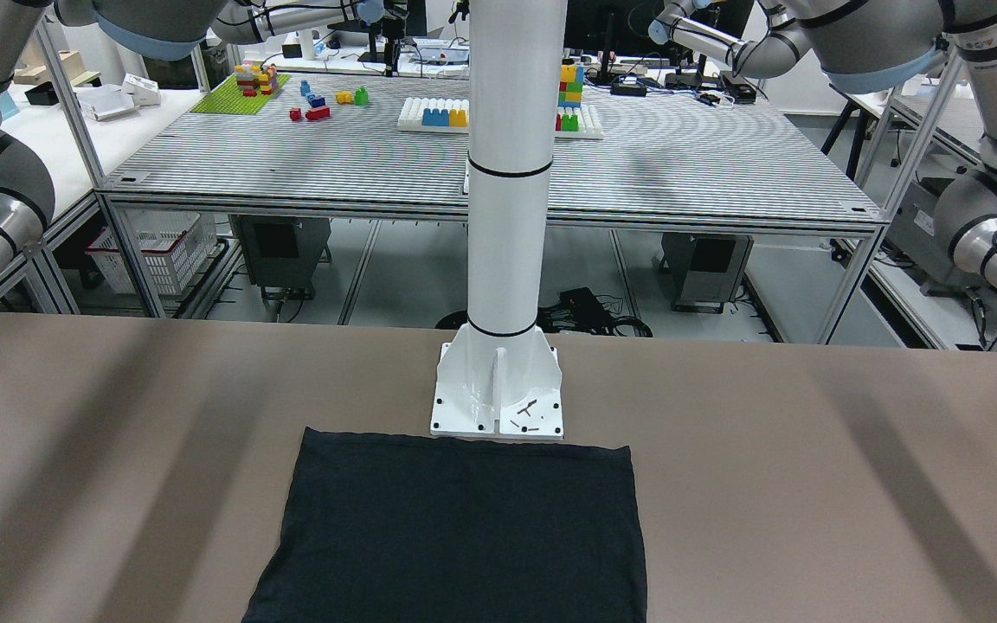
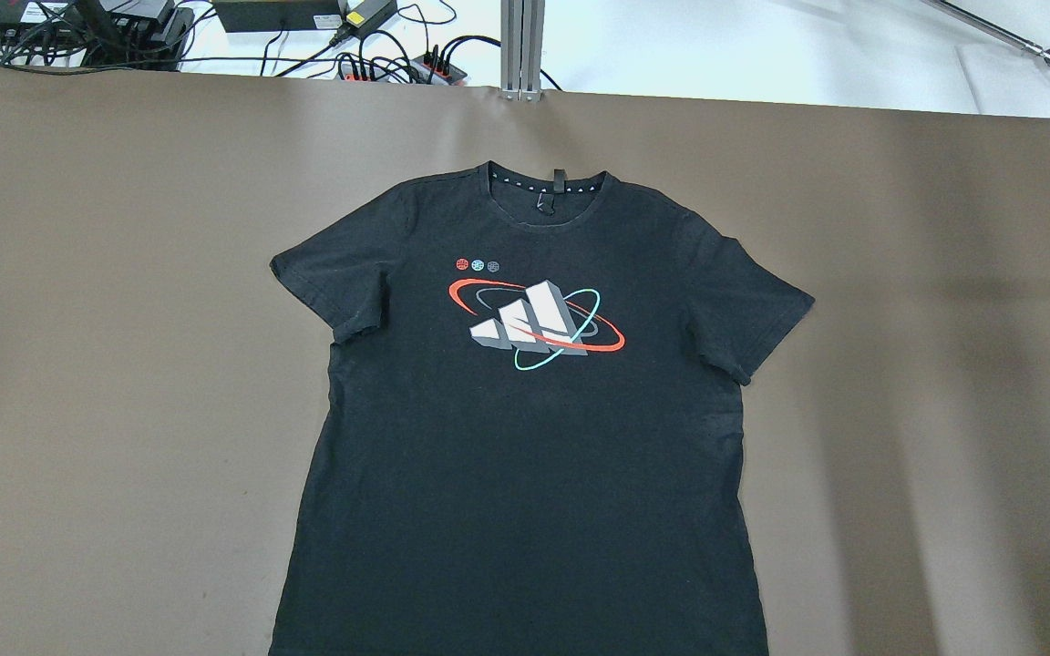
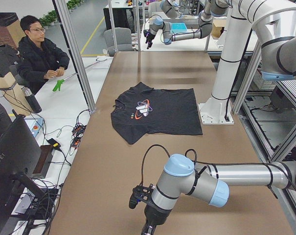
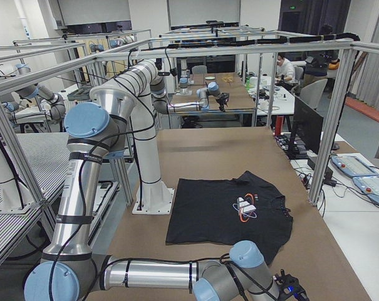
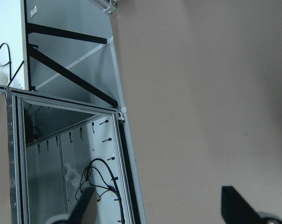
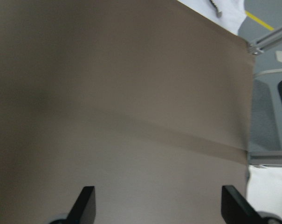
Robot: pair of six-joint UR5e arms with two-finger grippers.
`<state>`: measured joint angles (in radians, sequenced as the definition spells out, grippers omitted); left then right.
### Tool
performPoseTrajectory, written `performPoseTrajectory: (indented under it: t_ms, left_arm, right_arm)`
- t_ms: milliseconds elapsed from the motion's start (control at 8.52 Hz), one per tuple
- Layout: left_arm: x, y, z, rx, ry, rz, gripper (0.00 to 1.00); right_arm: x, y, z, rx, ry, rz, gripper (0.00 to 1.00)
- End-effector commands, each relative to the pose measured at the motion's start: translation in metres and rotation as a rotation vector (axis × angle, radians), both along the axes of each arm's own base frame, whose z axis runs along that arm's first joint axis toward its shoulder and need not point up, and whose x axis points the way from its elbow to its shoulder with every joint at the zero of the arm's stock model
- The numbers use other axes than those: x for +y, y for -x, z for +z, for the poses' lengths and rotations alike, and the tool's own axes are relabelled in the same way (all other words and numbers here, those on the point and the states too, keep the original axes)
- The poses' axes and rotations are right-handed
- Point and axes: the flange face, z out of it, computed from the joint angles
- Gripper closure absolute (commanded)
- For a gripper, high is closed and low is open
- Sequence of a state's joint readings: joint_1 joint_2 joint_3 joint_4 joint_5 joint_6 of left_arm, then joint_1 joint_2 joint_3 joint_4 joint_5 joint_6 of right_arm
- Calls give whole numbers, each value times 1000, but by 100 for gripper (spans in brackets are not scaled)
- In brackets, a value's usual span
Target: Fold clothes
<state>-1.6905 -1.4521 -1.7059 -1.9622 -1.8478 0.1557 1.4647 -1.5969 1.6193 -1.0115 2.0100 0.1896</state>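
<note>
— Colour of the soft black short-sleeved T-shirt (image 2: 525, 492)?
— Was matte black, printed on the chest with white-and-grey bars ringed in red and teal; three small dots above, red, teal, grey.
— And the flat brown table cover (image 2: 106, 383)?
— Was plain brown, unpatterned.
— And the glossy white round pillar (image 1: 507, 242)?
— Was white, banded thinly in black.
</note>
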Motion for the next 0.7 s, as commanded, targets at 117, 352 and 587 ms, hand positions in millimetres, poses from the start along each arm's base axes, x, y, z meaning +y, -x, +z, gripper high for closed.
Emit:
performPoseTrajectory:
  t_ms: [117,352,587]
  left_arm:
    - [1,0,2,3,-1,-1,6]
    - [1,-2,4,9,2,0,6]
    - [-1,-7,3,32,2,14,6]
  right_arm:
    - [-48,150,-86,-226,64,13,5]
    - [-53,241,-115,-302,132,-3,5]
    - [-75,288,-110,-321,192,34,6]
